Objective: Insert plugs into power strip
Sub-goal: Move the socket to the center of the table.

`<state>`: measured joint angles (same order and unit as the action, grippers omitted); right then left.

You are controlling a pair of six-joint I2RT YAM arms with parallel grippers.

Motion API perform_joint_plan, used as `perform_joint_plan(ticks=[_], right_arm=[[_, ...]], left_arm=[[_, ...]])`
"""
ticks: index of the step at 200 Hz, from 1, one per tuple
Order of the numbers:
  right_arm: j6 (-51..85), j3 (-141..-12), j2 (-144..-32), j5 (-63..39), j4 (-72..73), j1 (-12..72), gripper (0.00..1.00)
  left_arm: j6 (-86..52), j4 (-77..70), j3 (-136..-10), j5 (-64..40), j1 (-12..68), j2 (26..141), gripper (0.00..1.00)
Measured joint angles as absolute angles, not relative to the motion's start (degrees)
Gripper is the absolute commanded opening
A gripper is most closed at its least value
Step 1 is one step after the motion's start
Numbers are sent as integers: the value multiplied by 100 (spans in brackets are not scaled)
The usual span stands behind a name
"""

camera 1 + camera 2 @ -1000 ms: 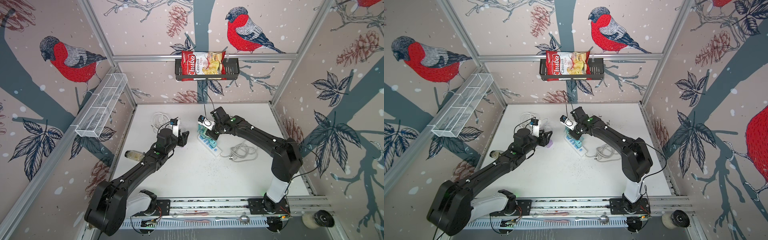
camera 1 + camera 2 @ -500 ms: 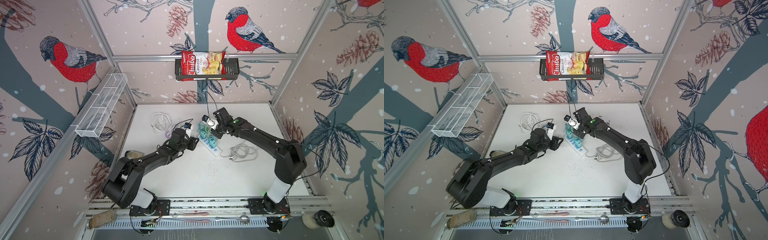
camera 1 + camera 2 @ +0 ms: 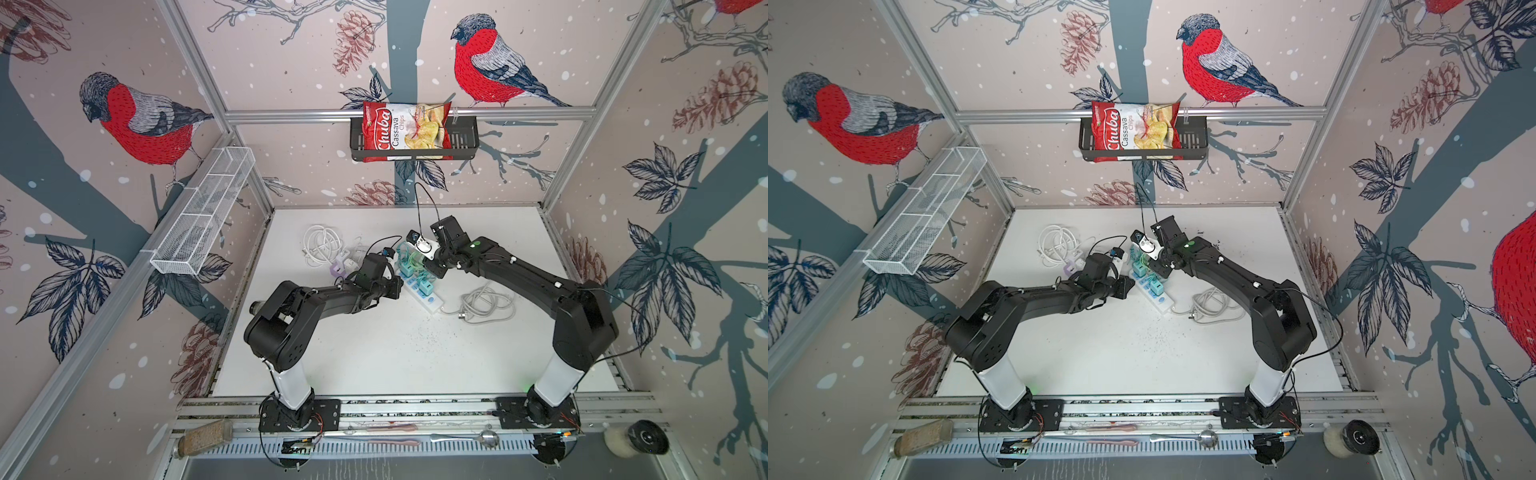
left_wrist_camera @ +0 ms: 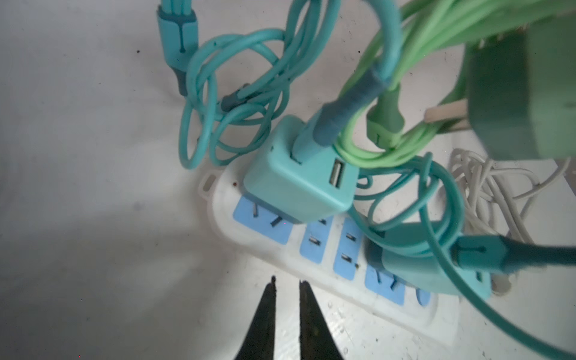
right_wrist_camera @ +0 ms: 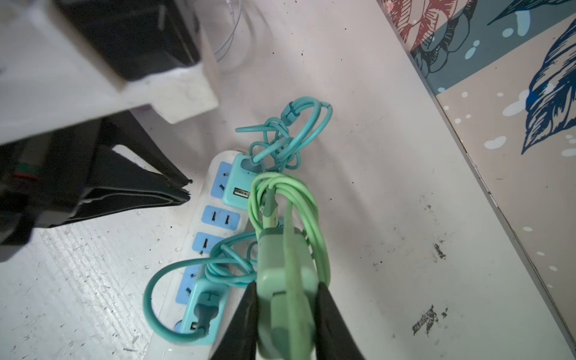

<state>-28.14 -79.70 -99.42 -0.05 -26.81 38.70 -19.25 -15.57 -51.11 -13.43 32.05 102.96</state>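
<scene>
The white power strip (image 4: 280, 249) with blue sockets lies mid-table in both top views (image 3: 430, 301) (image 3: 1163, 305). Two teal plugs sit in it, one at the far end (image 4: 299, 184) (image 5: 238, 184) and one toward the near end (image 4: 436, 271) (image 5: 202, 308). My right gripper (image 5: 286, 293) is shut on the mint green plug (image 5: 285, 280), held just above the strip with its prongs (image 4: 442, 113) bare and its green cable draped over the teal plugs. My left gripper (image 4: 288, 282) is empty and slightly open, its tips beside the strip's long edge (image 5: 184, 190).
A white coiled cable (image 3: 320, 245) lies at the back left of the table. The strip's grey-white cord (image 3: 486, 303) is heaped to the right of it. A chips bag (image 3: 405, 133) sits in a black basket on the back wall. A wire basket (image 3: 203, 216) hangs on the left wall.
My left arm has swung from the white cables over to the strip's side, lowered, and its jaws have nearly closed. My right gripper has stayed over the strip with the mint green plug.
</scene>
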Motion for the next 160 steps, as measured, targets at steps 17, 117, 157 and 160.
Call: perform_joint_plan(ticks=[17,117,157,160], right_arm=[[-2814,-7970,-9948,-73,-2663,3793,0],[-2757,-7970,-9942,-211,-2600,3151,0],[-2346,-7811,-9603,27,-2283,2506,0],[-2320,-7778,-9568,21,-2250,2484,0]], left_arm=[[-1922,-1389,-5393,-1337,3203,10551,12],[-1557,-1225,-7185,-1632,3208,11933,12],[-1374,-873,-8060,-1686,3395,12449,12],[-1354,-854,-8123,-1695,3413,12492,13]])
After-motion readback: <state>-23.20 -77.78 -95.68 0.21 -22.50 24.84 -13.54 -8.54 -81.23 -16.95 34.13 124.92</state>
